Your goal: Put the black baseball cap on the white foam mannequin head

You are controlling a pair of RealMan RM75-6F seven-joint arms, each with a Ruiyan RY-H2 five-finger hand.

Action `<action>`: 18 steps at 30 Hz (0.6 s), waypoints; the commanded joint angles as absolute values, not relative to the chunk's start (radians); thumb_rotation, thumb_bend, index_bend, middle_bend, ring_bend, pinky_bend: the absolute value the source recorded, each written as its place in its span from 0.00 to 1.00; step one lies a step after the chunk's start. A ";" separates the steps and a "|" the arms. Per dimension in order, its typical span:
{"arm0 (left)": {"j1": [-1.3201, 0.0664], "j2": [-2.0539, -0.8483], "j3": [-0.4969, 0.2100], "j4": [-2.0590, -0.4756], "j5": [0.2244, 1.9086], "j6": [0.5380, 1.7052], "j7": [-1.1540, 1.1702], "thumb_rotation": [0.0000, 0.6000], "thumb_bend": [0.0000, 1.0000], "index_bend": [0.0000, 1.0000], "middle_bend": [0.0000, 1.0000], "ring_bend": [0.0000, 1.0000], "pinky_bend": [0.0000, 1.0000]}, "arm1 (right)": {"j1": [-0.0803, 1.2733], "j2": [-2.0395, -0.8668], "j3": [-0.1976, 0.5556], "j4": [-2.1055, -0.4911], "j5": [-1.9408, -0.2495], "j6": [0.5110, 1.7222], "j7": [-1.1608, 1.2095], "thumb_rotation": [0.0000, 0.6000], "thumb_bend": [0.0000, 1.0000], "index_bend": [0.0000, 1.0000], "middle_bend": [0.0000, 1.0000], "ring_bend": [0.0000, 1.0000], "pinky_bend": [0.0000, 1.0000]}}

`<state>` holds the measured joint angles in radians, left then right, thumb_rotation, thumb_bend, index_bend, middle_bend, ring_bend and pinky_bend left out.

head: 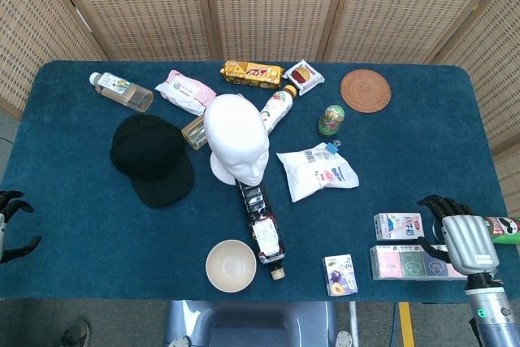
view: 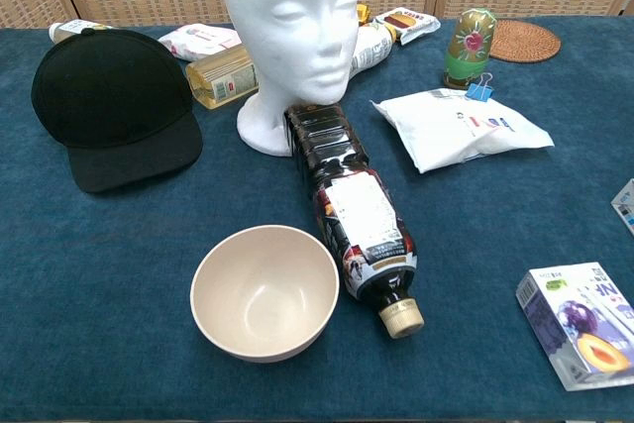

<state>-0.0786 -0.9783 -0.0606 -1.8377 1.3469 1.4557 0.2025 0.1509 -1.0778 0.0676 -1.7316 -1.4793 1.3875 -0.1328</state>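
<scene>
The black baseball cap [head: 151,158] lies flat on the blue table, brim toward the front, just left of the white foam mannequin head [head: 236,137], which stands upright and bare. The chest view shows the cap [view: 109,106] at the left and the mannequin head [view: 289,27] at top centre. My left hand [head: 11,225] sits at the far left table edge, well away from the cap, fingers apart and empty. At the front right my right hand [head: 461,236] hovers by some cartons, fingers spread, holding nothing. Neither hand appears in the chest view.
A dark drink bottle [head: 262,221] lies in front of the mannequin head, with a beige bowl [head: 231,266] beside it. A white pouch [head: 317,172], cartons [head: 398,225], a purple juice box [head: 340,274] and a green can [head: 504,229] fill the right. Snacks and bottles line the back.
</scene>
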 commanded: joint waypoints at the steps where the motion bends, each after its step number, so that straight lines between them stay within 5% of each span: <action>1: -0.080 -0.980 -0.061 -1.837 1.344 1.453 0.203 1.00 0.16 0.40 0.25 0.16 0.27 | 0.153 -1.080 0.068 -1.732 -1.476 1.384 -0.135 1.00 0.27 0.29 0.28 0.28 0.32; 18: -0.097 -0.975 -0.071 -1.831 1.360 1.448 0.209 1.00 0.16 0.40 0.25 0.16 0.28 | 0.140 -1.075 0.065 -1.746 -1.479 1.409 -0.139 1.00 0.27 0.29 0.28 0.28 0.32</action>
